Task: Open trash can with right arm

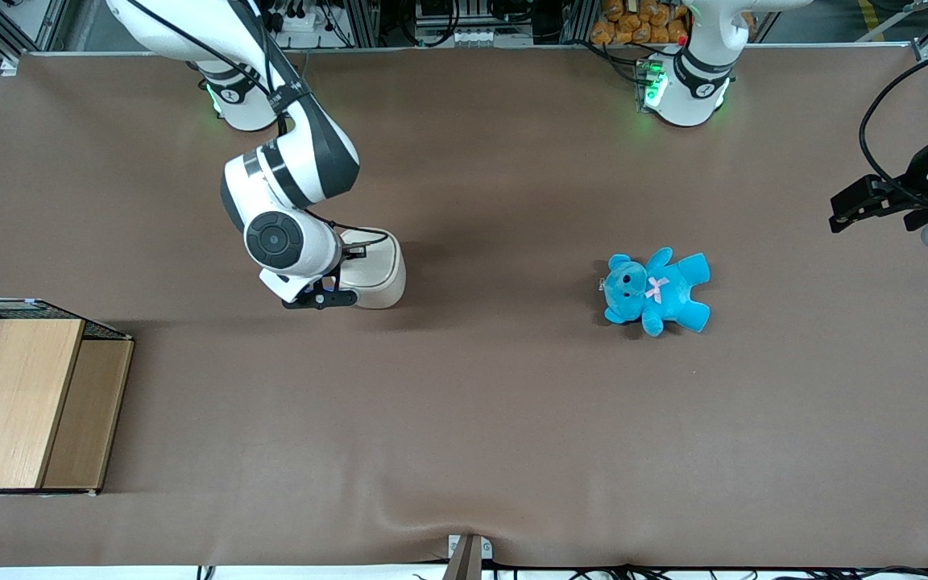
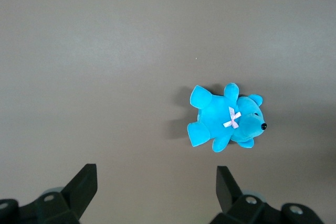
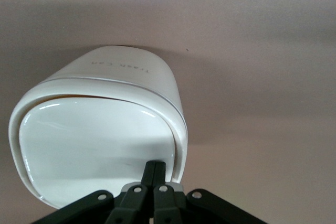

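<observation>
Right wrist view: black fingers (image 3: 155, 174) pressed together over the lid of a cream-white trash can (image 3: 100, 129).
From the front camera, the right arm (image 1: 295, 185) reaches down over the brown surface (image 1: 464, 419), and its gripper (image 1: 333, 278) sits at the trash can (image 1: 375, 274), on the working arm's side of it. The closed fingertips rest at the lid's rim edge, holding nothing; the glossy lid lies shut, with a thin brown line showing along the rim. A blue teddy bear (image 1: 656, 292) lies well apart, toward the parked arm's end. A wooden box with wire mesh (image 1: 25, 395) stands nearer the front camera, at the working arm's end.
</observation>
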### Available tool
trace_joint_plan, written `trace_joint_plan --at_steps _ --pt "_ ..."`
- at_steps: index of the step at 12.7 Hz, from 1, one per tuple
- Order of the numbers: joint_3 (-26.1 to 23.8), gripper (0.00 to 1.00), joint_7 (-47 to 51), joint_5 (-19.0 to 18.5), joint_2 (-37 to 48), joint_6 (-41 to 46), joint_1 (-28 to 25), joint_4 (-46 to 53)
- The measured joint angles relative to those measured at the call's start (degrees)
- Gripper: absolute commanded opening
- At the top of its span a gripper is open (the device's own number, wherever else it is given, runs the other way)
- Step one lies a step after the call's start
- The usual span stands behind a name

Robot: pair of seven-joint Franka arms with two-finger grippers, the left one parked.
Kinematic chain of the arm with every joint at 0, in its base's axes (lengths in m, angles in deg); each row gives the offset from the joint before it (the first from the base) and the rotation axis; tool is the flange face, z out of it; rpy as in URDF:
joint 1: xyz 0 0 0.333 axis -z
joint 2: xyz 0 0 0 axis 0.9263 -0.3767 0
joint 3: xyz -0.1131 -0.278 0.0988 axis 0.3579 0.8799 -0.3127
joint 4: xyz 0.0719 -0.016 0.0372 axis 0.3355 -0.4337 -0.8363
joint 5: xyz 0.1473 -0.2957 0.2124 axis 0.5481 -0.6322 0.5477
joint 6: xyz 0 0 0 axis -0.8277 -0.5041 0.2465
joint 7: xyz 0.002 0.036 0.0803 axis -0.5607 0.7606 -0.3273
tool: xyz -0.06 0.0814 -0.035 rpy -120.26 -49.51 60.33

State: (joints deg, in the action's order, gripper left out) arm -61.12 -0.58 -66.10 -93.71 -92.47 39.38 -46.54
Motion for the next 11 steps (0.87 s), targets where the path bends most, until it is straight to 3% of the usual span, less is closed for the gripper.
trace_joint_plan --at_steps 4,11 --pt "0.1 0.00 1.4 0.3 0.6 1.8 0.0 1.6" --pt "1.8 0.00 2.5 0.3 6.1 16.9 2.3 15.0"
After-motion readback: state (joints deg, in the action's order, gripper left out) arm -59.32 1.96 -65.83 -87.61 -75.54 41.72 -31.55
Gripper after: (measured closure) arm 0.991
